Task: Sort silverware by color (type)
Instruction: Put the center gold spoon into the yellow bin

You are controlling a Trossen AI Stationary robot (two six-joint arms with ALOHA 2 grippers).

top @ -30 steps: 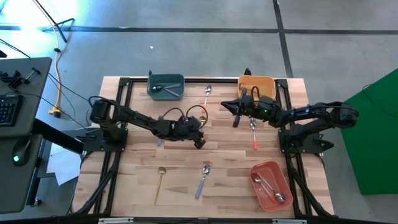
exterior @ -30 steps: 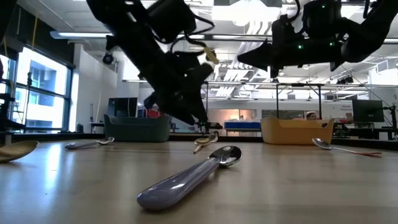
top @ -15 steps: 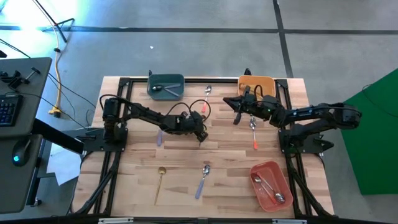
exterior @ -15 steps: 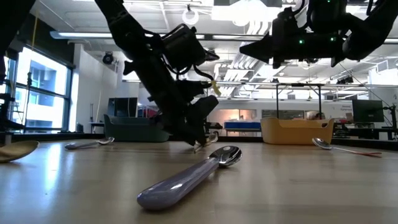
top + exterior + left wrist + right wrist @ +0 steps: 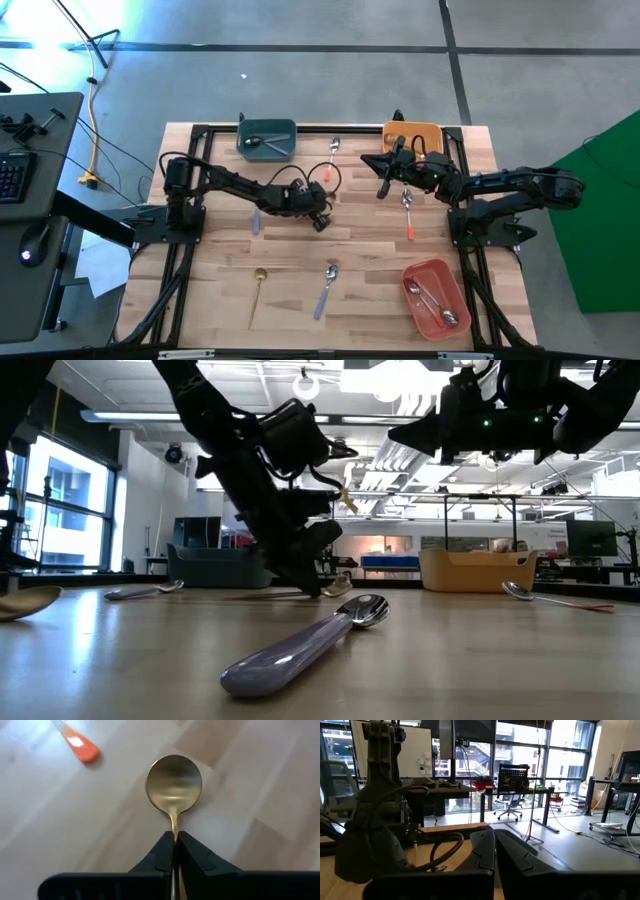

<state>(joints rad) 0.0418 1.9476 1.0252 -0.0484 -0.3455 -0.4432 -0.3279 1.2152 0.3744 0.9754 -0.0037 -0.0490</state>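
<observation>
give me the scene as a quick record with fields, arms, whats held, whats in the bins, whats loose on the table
left gripper: mid-table, low, shut on gold spoon
right gripper: raised beside orange bin, shut, holding nothing
teal bin: back left, two utensils inside
red bin: front right, silver utensils inside
loose on table: lavender spoon, second gold spoon, red-handled spoon, another red-handled spoon at the back

Gold spoon (image 5: 174, 784) handle hidden between the left gripper (image 5: 175, 851) fingers.
</observation>
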